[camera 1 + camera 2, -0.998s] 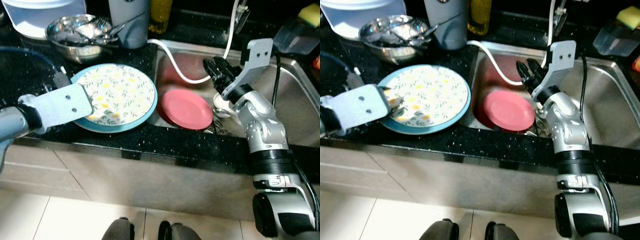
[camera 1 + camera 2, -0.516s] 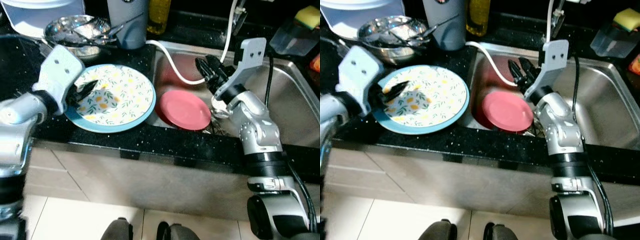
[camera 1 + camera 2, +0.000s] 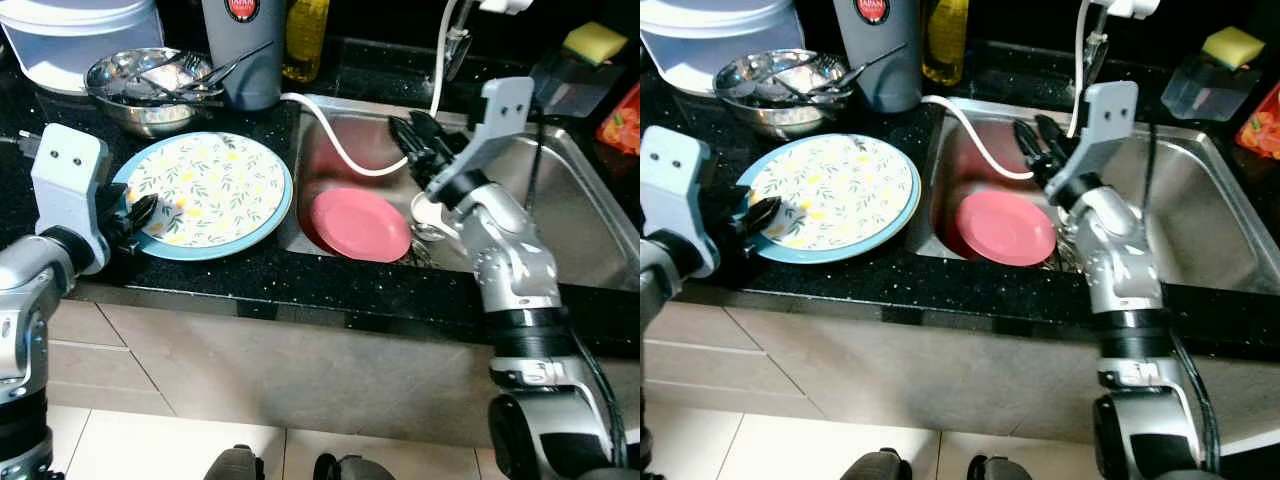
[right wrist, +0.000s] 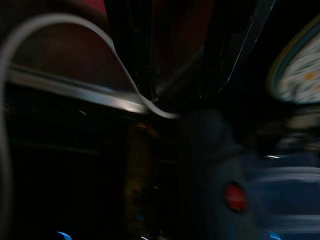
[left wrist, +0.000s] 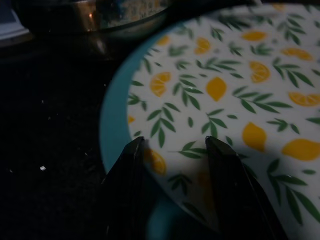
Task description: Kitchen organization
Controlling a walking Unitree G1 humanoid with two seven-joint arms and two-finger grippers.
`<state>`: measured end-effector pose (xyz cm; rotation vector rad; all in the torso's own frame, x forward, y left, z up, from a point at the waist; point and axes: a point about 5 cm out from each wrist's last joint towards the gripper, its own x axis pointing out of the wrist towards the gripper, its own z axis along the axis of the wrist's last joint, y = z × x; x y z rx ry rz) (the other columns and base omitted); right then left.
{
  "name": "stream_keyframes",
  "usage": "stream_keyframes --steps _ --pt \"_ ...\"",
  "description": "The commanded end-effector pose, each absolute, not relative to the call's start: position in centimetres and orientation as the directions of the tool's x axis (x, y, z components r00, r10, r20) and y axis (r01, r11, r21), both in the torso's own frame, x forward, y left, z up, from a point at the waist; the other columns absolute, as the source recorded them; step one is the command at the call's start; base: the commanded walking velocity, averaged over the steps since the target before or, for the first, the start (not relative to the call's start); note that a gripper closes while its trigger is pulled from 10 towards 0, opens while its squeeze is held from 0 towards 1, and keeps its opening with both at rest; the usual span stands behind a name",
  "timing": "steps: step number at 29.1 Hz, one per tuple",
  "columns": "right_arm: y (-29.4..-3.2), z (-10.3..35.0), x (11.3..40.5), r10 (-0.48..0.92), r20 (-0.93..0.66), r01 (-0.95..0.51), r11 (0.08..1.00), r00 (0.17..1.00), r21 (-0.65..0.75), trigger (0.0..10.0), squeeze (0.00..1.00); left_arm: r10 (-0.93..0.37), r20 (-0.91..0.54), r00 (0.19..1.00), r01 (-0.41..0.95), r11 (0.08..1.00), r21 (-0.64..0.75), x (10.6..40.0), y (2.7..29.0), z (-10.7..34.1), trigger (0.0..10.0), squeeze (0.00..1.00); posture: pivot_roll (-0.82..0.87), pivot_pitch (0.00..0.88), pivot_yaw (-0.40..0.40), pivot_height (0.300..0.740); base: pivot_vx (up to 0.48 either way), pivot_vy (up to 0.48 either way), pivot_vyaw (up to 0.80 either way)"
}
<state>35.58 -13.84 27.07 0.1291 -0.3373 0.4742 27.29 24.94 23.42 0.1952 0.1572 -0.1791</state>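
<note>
Black fingers of the left end effector [image 5: 172,150], parted, straddle the lemon-print plate's [image 3: 205,190] rim (bench-side); right end effector [image 3: 415,135], fingers apart, hovers empty over the sink [image 3: 580,215].

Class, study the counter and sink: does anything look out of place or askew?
The pink plate leans tilted against the sink's left wall rather than lying flat, and a white hose trails over the sink's edge. The lemon-patterned plate lies flat on the counter.

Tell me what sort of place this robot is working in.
Most likely a home kitchen counter by the sink. A stainless sink holds a pink plate, a lemon-patterned plate lies on the black countertop, and a steel bowl holds utensils.
</note>
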Motion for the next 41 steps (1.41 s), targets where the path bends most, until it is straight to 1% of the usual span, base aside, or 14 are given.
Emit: stream_keyframes --steps 1,5,7,10,11,12,14,15,18,20,23,31,35,41 --pt "-13.1 27.9 35.4 0.454 0.364 -0.501 0.864 0.813 0.040 10.0 0.00 -0.166 -0.352 0.921 0.207 0.975 0.080 27.4 24.5 19.5 10.0 0.00 0.30 0.062 -0.114 0.740 0.000 0.000 0.00" --pt "-9.5 28.2 34.0 0.625 0.331 -0.668 0.743 0.707 0.024 10.0 0.00 -0.150 -0.366 0.919 0.189 0.979 0.072 27.7 24.5 19.5 10.0 0.00 0.29 0.068 -0.112 0.740 0.000 0.000 0.00" --pt "-8.5 27.4 33.6 0.679 0.256 -0.700 0.714 0.688 -0.009 10.0 0.00 -0.145 -0.366 0.919 0.184 0.980 0.074 27.7 24.5 19.5 10.0 0.00 0.29 0.068 -0.112 0.740 0.000 0.000 0.00" --pt "-8.0 26.9 33.5 0.696 0.230 -0.713 0.701 0.680 -0.015 10.0 0.00 -0.143 -0.365 0.920 0.182 0.980 0.074 27.7 24.4 19.5 10.0 0.00 0.29 0.069 -0.112 0.740 0.000 0.000 0.00" --pt "-7.0 25.3 33.1 0.730 0.151 -0.742 0.669 0.667 0.043 10.0 0.00 -0.139 -0.366 0.920 0.181 0.980 0.082 27.8 24.5 19.4 10.0 0.00 0.28 0.070 -0.111 0.740 0.000 0.000 0.00" --pt "-7.0 25.3 33.1 0.730 0.151 -0.742 0.669 0.667 0.043 10.0 0.00 -0.139 -0.366 0.920 0.181 0.980 0.082 27.8 24.5 19.4 10.0 0.00 0.28 0.070 -0.111 0.740 0.000 0.000 0.00" --pt "-6.2 24.0 32.8 0.754 0.079 -0.755 0.639 0.653 0.147 10.0 0.00 -0.131 -0.369 0.920 0.177 0.980 0.093 27.8 24.5 19.3 10.0 0.00 0.28 0.071 -0.111 0.740 0.000 0.000 0.00" --pt "-6.1 23.4 33.0 0.742 0.047 -0.734 0.648 0.669 0.201 10.0 0.00 -0.130 -0.369 0.920 0.177 0.980 0.095 27.9 24.5 19.3 10.0 0.00 0.28 0.071 -0.111 0.740 0.000 0.000 0.00" --pt "-6.0 22.9 33.3 0.730 0.022 -0.713 0.660 0.683 0.238 10.0 0.00 -0.130 -0.370 0.920 0.177 0.980 0.096 27.9 24.4 19.3 10.0 0.00 0.28 0.071 -0.115 0.740 0.000 0.000 0.00" --pt "-6.0 21.5 33.8 0.681 -0.043 -0.624 0.692 0.731 0.363 10.0 0.00 -0.128 -0.372 0.919 0.179 0.978 0.103 27.9 24.3 19.3 10.0 0.00 0.28 0.071 -0.115 0.740 0.000 0.000 0.00" --pt "-5.6 20.7 33.8 0.670 -0.081 -0.576 0.687 0.738 0.442 10.0 0.00 -0.124 -0.375 0.918 0.178 0.978 0.111 27.9 24.3 19.3 10.0 0.00 0.28 0.073 -0.118 0.740 0.000 0.000 0.00" --pt "-4.4 21.2 34.5 0.654 -0.097 -0.469 0.630 0.751 0.619 10.0 0.00 -0.120 -0.380 0.917 0.183 0.974 0.134 27.9 24.3 19.4 10.0 0.00 0.26 0.083 -0.119 0.740 0.000 0.000 0.00" --pt "-3.7 23.9 34.9 0.655 0.028 -0.505 0.553 0.755 0.663 10.0 0.00 -0.122 -0.380 0.917 0.188 0.972 0.141 27.9 24.1 19.4 10.0 0.00 0.26 0.085 -0.119 0.740 0.000 0.000 0.00" --pt "-2.2 25.5 34.5 0.706 0.057 -0.553 0.500 0.706 0.667 10.0 0.00 -0.120 -0.383 0.916 0.189 0.971 0.147 27.9 24.2 19.4 10.0 0.00 0.26 0.094 -0.116 0.740 0.000 0.000 0.00"
